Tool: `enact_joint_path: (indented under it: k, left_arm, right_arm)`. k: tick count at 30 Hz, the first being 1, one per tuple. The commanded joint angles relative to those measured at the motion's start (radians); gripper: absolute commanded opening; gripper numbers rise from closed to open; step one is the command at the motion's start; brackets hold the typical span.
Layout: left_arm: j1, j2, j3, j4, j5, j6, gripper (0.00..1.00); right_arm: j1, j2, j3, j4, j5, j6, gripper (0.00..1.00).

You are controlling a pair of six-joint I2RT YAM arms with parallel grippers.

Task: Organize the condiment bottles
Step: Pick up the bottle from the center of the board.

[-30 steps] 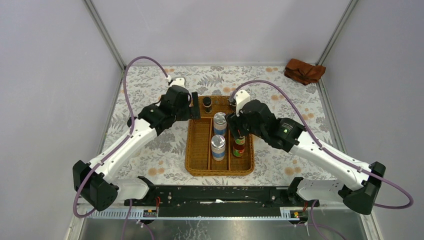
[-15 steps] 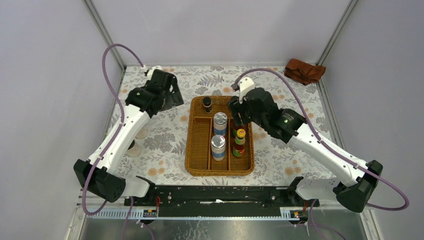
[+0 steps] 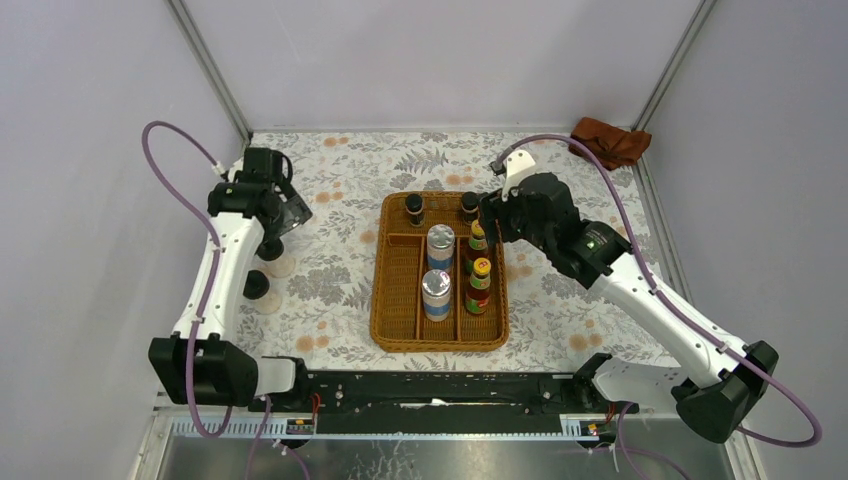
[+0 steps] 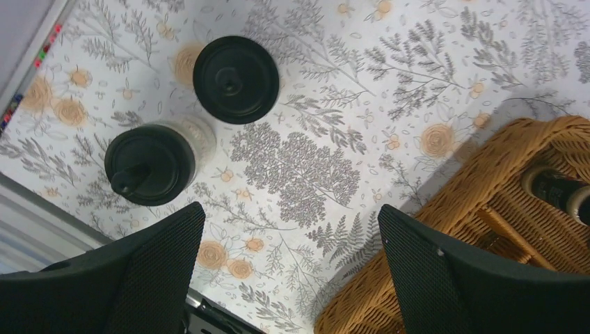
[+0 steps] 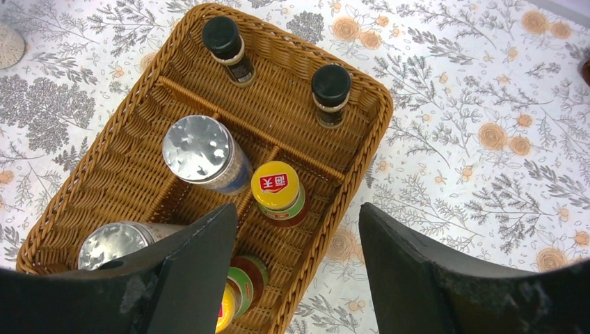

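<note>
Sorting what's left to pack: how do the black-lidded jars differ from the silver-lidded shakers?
The jars stand on the table left of the tray; the shakers stand in its middle compartment. The jars have black knobbed lids; the shakers, flat silver ones. The jars are clear; the shakers carry blue labels. Both pairs stand upright.
</note>
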Motion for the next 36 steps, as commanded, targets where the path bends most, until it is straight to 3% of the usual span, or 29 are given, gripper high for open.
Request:
enact_joint_path:
  k: [1,14,36]
  left_arm:
    - [0.063,-0.034,-0.059,-0.024,0.045,-0.057,0.99]
    - [0.203,-0.053,-0.226,0.138,0.101,-0.106,0.99]
    - [0.237,0.009,-0.286,0.342,0.070,-0.021,0.99]
  right_arm:
    - [-0.011,-0.034,-0.025,0.042,-0.040,0.020,0.72]
    - [-0.015,-0.083,-0.088,0.055,-0.111,0.067,0.72]
    - [-0.015,-0.107,-0.128,0.073,-0.134,0.072,0.72]
